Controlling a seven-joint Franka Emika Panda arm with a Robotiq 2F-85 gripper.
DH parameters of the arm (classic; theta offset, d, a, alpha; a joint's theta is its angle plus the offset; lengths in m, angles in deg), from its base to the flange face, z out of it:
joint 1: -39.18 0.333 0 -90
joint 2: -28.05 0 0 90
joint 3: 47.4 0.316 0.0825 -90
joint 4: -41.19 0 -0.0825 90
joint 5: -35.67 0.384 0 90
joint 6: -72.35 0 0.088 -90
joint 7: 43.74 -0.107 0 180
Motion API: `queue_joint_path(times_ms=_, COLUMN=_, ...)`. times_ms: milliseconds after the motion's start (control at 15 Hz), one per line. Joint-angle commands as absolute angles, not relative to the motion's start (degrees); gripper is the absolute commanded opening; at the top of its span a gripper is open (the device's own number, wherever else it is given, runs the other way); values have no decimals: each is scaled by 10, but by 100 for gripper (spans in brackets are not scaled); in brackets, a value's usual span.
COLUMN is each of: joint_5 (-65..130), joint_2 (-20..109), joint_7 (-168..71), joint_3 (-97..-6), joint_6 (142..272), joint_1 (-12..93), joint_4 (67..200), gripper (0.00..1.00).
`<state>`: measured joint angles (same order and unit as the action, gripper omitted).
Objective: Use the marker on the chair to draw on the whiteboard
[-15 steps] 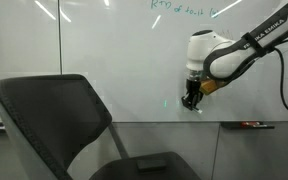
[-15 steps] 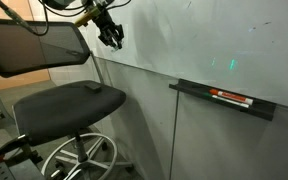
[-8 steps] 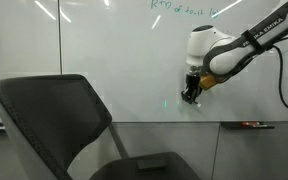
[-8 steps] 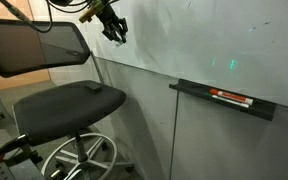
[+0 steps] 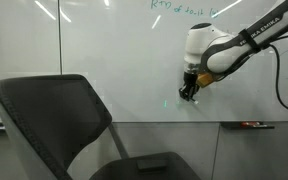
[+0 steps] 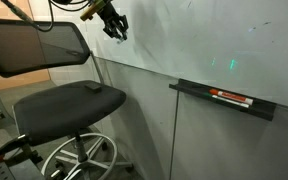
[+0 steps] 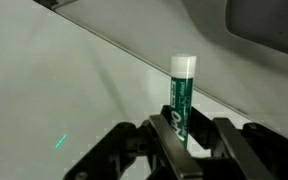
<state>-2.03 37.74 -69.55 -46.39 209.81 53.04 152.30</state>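
Holding the marker point(image 7: 182, 92) clamped between the closed jaws of our gripper point(image 7: 184, 140) near the whiteboard point(image 7: 54, 90), we are risking it slipping or skewing if we are pressing too hard.

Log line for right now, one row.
gripper: shut on marker | position: close to whiteboard | tip contact: cannot tell
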Motion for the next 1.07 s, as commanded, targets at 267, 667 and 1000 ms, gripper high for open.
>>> queue_joint_path(times_ms=267, joint_5=-52, joint_2=395, joint_7=-708, joint_3=-456, joint_6=2099, joint_1=526, joint_4=1478, gripper=6)
queue_joint_path(times_ms=667, joint_5=-72, joint_2=390, joint_7=-711, joint_3=-454, joint_6=2096, joint_1=528, joint_4=1461, gripper=6)
queue_joint_path(times_ms=1000, joint_5=-91, joint_2=385, joint_7=-711, joint_3=-450, joint_6=2094, joint_1=529, joint_4=1446, gripper=6)
